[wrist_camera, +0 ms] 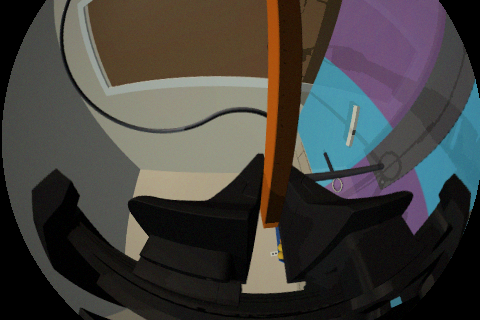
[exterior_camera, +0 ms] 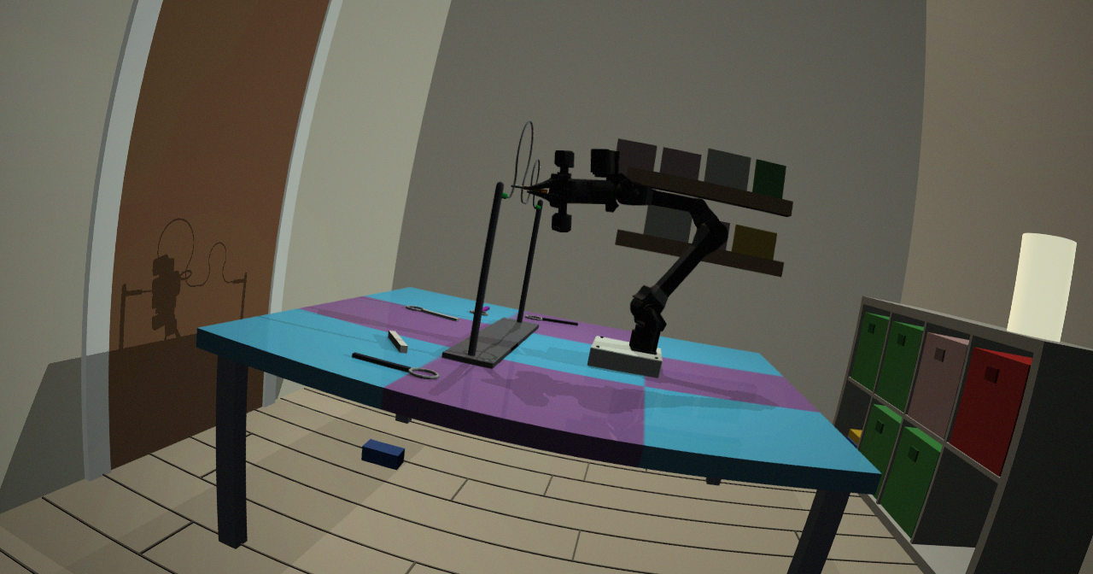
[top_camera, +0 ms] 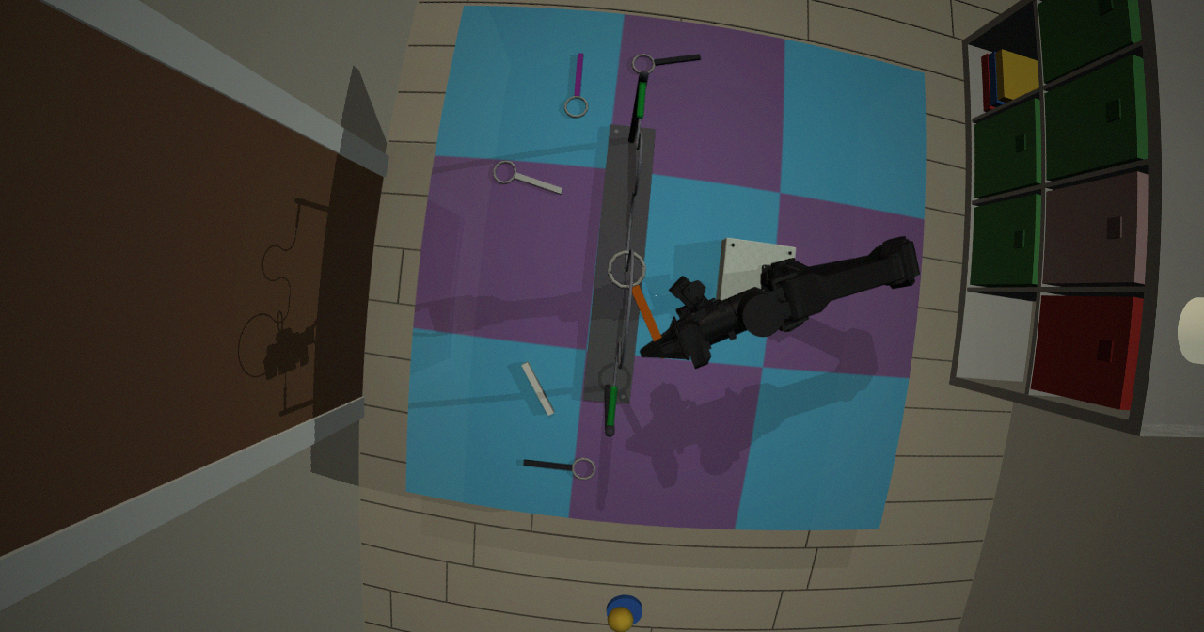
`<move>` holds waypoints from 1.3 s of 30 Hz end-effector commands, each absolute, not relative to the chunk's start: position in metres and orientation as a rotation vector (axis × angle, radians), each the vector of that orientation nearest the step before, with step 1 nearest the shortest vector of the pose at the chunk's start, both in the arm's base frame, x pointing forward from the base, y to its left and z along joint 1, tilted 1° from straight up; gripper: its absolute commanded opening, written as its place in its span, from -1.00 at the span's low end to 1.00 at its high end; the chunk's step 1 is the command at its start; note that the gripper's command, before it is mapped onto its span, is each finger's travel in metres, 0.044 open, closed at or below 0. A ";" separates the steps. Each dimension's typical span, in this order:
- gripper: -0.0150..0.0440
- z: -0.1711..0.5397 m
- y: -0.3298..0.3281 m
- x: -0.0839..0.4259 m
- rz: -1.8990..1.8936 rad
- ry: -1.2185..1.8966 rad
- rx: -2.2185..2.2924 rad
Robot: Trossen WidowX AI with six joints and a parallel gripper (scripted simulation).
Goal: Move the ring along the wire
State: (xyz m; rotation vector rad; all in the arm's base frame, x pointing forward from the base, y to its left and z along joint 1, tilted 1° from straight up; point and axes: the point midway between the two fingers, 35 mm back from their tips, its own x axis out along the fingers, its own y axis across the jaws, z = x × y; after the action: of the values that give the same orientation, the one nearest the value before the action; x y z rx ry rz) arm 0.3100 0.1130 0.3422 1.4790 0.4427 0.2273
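One ring point(top_camera: 609, 277) shows from above around the wire point(top_camera: 633, 198) point(exterior_camera: 517, 159) point(wrist_camera: 120, 123), between the two posts and apart from both green parts; its orange handle point(top_camera: 645, 312) point(wrist_camera: 280, 85) slants to the gripper point(top_camera: 655, 349) point(exterior_camera: 527, 190) point(wrist_camera: 266, 159). In the exterior view, the gripper is high above the table point(exterior_camera: 710, 425), right of the near post point(exterior_camera: 486, 265); the ring is hard to make out. In the wrist view, the fingers are closed on the handle's end.

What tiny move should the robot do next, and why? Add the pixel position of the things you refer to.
Probably a small slide along the wire point(top_camera: 633, 198), keeping the ring point(top_camera: 625, 269) around it, because the jaws grip the orange handle point(top_camera: 646, 312) point(wrist_camera: 280, 85) and the ring is between the green parts point(top_camera: 641, 98) point(top_camera: 610, 407).
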 end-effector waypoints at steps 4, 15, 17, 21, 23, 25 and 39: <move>-1.00 0.369 0.112 0.310 0.283 0.421 1.630; -1.00 0.404 0.104 0.309 0.354 0.386 1.852; -1.00 0.409 0.101 0.309 0.364 0.381 1.883; -1.00 0.419 0.097 0.309 0.384 0.371 1.941; -1.00 0.423 0.094 0.308 0.391 0.367 1.962; -1.00 0.426 0.092 0.308 0.396 0.364 1.978; -1.00 0.436 0.086 0.308 0.391 0.367 1.961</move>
State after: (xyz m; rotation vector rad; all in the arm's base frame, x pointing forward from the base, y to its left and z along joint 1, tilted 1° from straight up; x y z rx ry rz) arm 0.3086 0.0858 0.4326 1.9799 0.3650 0.3871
